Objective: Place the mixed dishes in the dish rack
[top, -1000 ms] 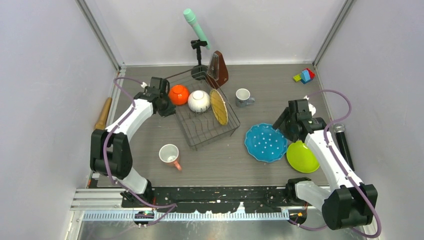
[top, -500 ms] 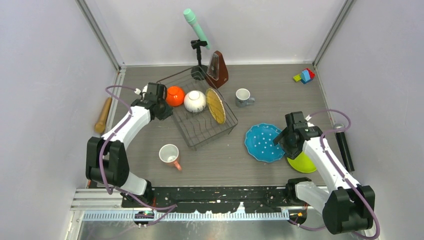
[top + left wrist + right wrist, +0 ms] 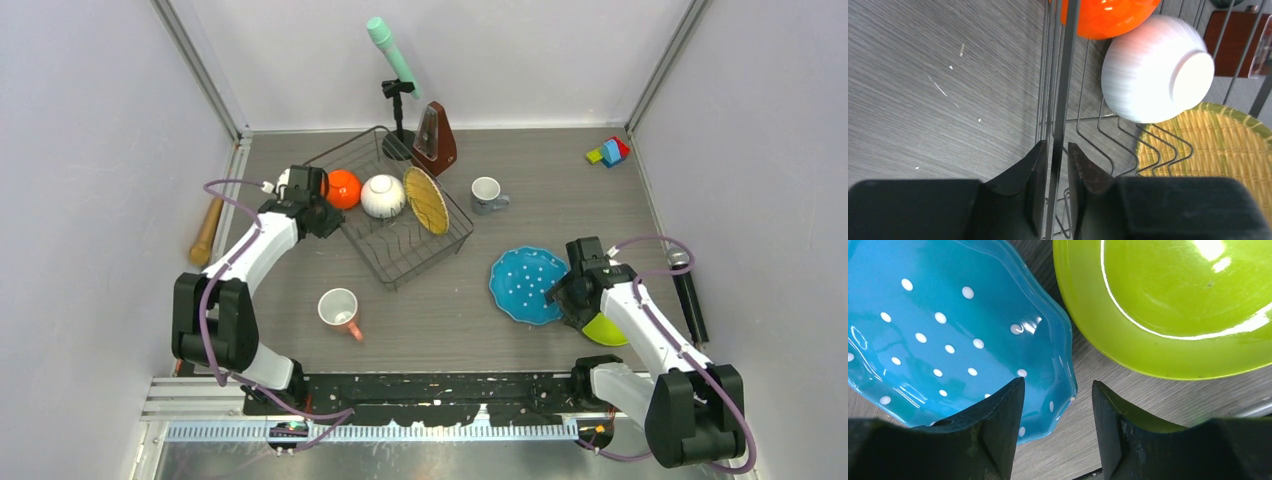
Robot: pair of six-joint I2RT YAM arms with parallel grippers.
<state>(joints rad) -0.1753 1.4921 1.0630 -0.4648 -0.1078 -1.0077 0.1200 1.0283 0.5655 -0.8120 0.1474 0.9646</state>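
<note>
The dish rack is a black wire basket at centre left, holding the orange bowl, the white bowl and the yellow woven plate on edge. My left gripper is slightly open around the rack's left rim wire, which runs between its fingers. The blue dotted plate and the lime plate lie flat at the right. My right gripper is open, its jaws straddling the blue plate's right edge. The pink mug lies in front of the rack. The grey mug stands right of it.
A brown metronome and a stand with a green microphone are just behind the rack. A wooden rolling pin lies by the left wall. Coloured blocks sit at the back right; a black microphone lies by the right wall.
The rack and its dishes have shifted back and to the left with my left gripper. My right gripper has moved nearer and lower, onto the blue plate's right edge.
</note>
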